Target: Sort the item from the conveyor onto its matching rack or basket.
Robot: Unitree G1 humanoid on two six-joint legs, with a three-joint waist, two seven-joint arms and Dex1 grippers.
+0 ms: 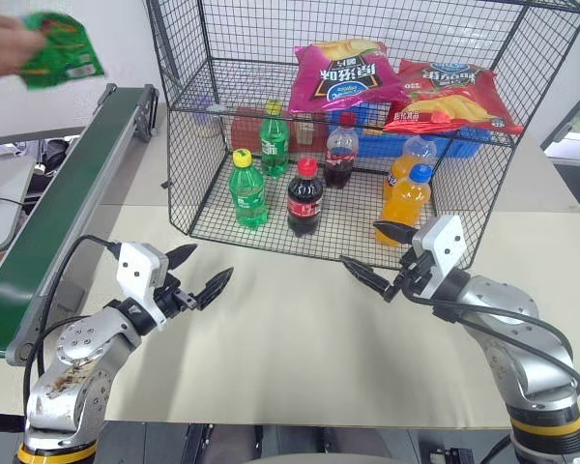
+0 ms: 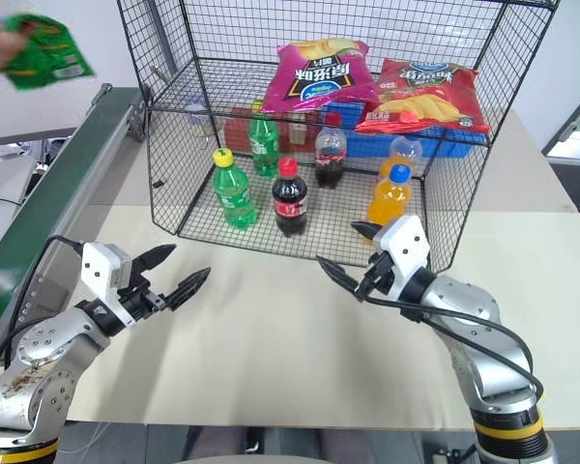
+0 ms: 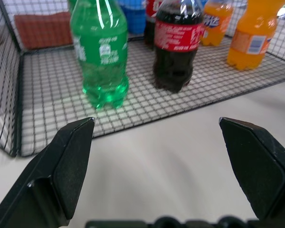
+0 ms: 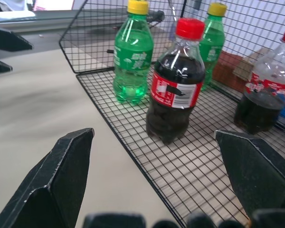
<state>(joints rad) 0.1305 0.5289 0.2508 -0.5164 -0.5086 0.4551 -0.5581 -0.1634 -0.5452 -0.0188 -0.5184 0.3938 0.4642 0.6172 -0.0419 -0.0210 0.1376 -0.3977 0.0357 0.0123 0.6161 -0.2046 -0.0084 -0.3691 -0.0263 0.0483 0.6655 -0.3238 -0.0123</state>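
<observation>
A person's hand [image 1: 2,43] holds the item, a shiny green crisp bag [image 1: 63,50], in the air at the far left, above the far end of the conveyor [image 1: 68,193]. The conveyor's dark green belt runs along the left side of the table. The rack, a black wire-mesh cage [image 1: 271,39], stands at the back of the table. My left gripper [image 1: 211,263] is open over the table in front of the cage, with nothing between its fingers. My right gripper [image 1: 360,244] is open too, near the cage's front right corner, and also holds nothing.
On the cage's upper shelf lie a magenta crisp bag [image 1: 343,75] and a red crisp bag [image 1: 454,97], with a blue plastic basket [image 1: 396,143] below them. Green [image 1: 247,188], cola [image 1: 304,196] and orange [image 1: 406,198] bottles stand on its wire floor. The beige tabletop [image 1: 290,329] spreads between my grippers.
</observation>
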